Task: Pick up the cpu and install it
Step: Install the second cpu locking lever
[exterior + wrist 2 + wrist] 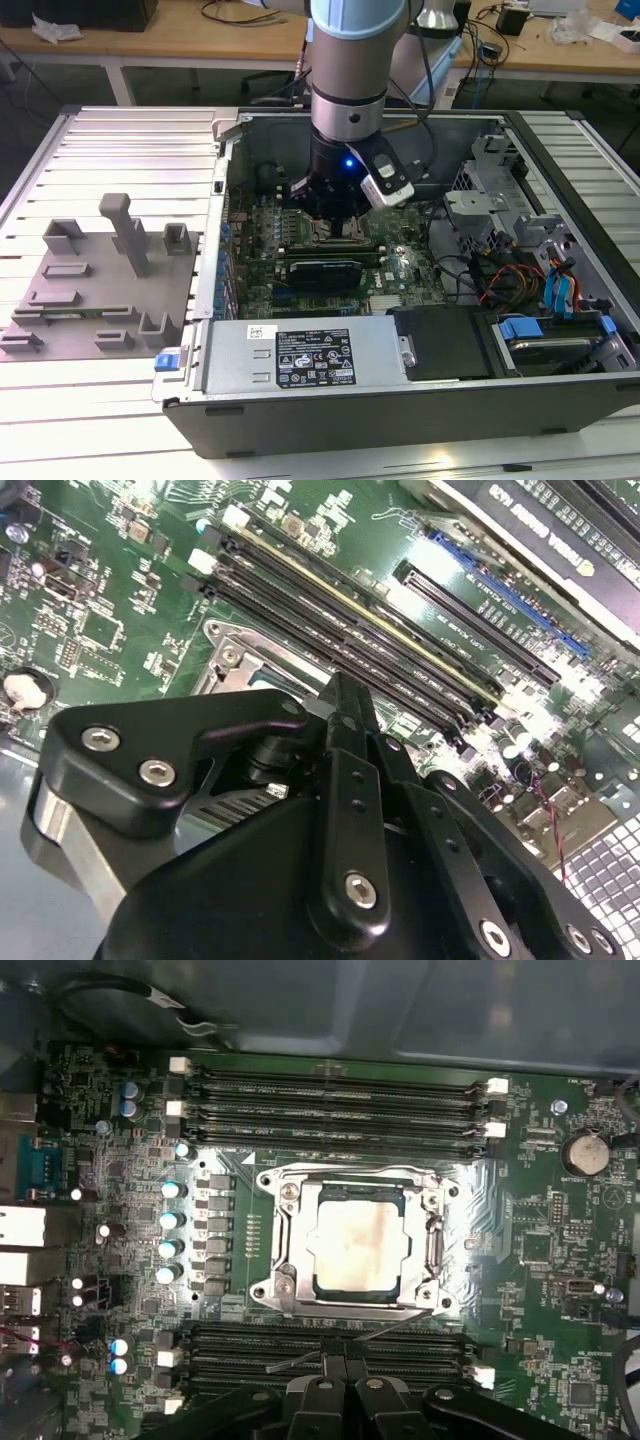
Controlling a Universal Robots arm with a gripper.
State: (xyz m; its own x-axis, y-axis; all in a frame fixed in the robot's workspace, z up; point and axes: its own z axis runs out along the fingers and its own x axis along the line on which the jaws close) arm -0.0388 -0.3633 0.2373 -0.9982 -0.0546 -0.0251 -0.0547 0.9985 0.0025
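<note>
In the first wrist view the cpu (pixel 358 1247), a pale silvery square, lies flat inside the socket frame (pixel 283 1260) on the green motherboard. The metal bracket surrounds its edges. A thin lever wire (pixel 400 1326) runs along the socket side nearest the gripper. My gripper (pixel 346 1365) hangs just off that side, its black fingers pressed together with nothing seen between them. In the second wrist view the gripper (pixel 345 695) points down at a corner of the socket (pixel 232 658). The exterior view shows the gripper (pixel 335 225) low inside the open computer case.
Rows of memory slots (pixel 340 1095) flank the socket on both sides. A long black expansion card (pixel 322 272) lies close by, with the power supply (pixel 305 355) in front. Cables (pixel 500 275) and drive cages fill the case's right. A grey fixture plate (pixel 95 290) sits outside, left.
</note>
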